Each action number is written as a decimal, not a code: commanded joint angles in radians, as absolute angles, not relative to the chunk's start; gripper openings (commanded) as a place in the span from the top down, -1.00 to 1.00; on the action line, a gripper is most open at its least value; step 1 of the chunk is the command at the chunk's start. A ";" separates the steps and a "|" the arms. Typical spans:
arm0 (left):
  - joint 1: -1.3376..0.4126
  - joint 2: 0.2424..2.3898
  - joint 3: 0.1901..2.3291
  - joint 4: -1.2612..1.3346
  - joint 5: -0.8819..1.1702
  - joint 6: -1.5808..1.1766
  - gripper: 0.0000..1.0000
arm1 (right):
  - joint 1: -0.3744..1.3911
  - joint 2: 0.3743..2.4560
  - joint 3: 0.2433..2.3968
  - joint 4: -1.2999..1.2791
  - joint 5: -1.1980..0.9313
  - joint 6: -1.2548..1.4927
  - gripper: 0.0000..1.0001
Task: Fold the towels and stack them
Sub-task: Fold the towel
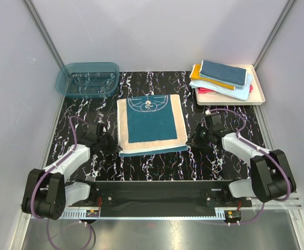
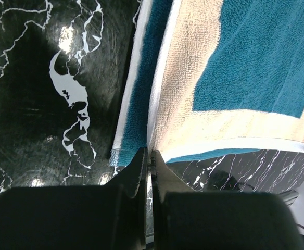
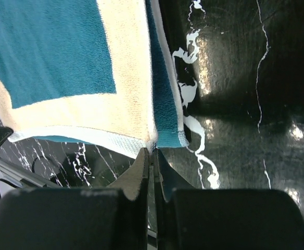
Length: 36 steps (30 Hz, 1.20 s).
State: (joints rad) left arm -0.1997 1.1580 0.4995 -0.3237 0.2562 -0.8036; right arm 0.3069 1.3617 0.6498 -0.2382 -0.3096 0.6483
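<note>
Towel point(image 1: 151, 125), dark teal with a cream border, lies folded in the middle of the black marbled counter point(image 1: 157, 166), its upper layer set a little back so that a strip of the lower layer shows along the near edge and the sides. A pale outline drawing sits at its far end.

My left jaws are at its near left corner and my right jaws at its near right corner, both low over the counter. In the left wrist view the jaws are pressed together with only a hairline between them, and the upper layer's cream corner point(image 2: 165, 140) runs right into their tips. The right wrist view shows the same: jaws closed tight, the white-hemmed corner point(image 3: 151, 139) meeting the tips, the teal lower layer point(image 3: 165, 104) lying flat just beside it. How much cloth sits between the tips I cannot tell.

At the far right a cream tray point(image 1: 258, 96) holds a stack point(image 1: 222, 78) of folded towels: a dusty blue one on top, orange-yellow and light blue under it, red at the bottom. A teal basin point(image 1: 88, 79) stands at the far left, close to the towel's far left corner.
</note>
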 commanded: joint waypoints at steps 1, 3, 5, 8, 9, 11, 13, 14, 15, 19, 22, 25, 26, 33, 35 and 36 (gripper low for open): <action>-0.184 1.118 0.558 -0.362 0.255 -0.770 1.00 | 0.316 1.272 0.695 -0.297 -0.264 0.634 1.00; -0.166 1.102 0.569 -0.382 0.255 -0.764 1.00 | 0.316 1.250 0.709 -0.331 -0.253 0.629 1.00; -0.152 1.088 0.583 -0.397 0.259 -0.761 1.00 | 0.314 1.224 0.726 -0.357 -0.253 0.629 1.00; -0.143 1.072 0.597 -0.419 0.264 -0.749 1.00 | 0.316 1.198 0.727 -0.370 -0.252 0.629 1.00; -0.143 1.069 0.595 -0.420 0.265 -0.747 1.00 | 0.316 1.197 0.723 -0.374 -0.252 0.630 1.00; -0.141 1.065 0.586 -0.416 0.273 -0.747 1.00 | 0.316 1.197 0.712 -0.370 -0.258 0.632 1.00; -0.141 1.069 0.562 -0.407 0.281 -0.753 1.00 | 0.316 1.197 0.683 -0.359 -0.268 0.641 1.00; -0.143 1.071 0.552 -0.400 0.284 -0.756 1.00 | 0.316 1.197 0.670 -0.339 -0.273 0.646 1.00; -0.141 1.074 0.540 -0.382 0.288 -0.758 1.00 | 0.316 1.198 0.658 -0.330 -0.276 0.653 1.00; -0.141 1.104 0.482 -0.336 0.302 -0.770 1.00 | 0.316 1.229 0.597 -0.282 -0.296 0.666 1.00; -0.141 1.137 0.460 -0.301 0.314 -0.776 1.00 | 0.316 1.250 0.566 -0.253 -0.299 0.669 1.00; -0.141 1.160 0.443 -0.279 0.314 -0.779 1.00 | 0.316 1.267 0.539 -0.218 -0.304 0.675 1.00; -0.141 1.166 0.436 -0.273 0.311 -0.778 1.00 | 0.314 1.272 0.532 -0.215 -0.304 0.675 1.00; -0.143 1.212 0.420 -0.244 0.314 -0.782 1.00 | 0.316 1.279 0.476 -0.173 -0.314 0.692 1.00; -0.143 1.216 0.417 -0.241 0.316 -0.782 1.00 | 0.316 1.269 0.462 -0.176 -0.311 0.690 0.99; -0.143 1.215 0.417 -0.241 0.311 -0.784 1.00 | 0.316 1.266 0.459 -0.179 -0.311 0.689 0.96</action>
State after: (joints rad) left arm -0.1490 1.2026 0.4316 -0.2779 0.3195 -0.7845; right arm 0.3122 1.2869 0.4744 -0.1974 -0.3161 0.6861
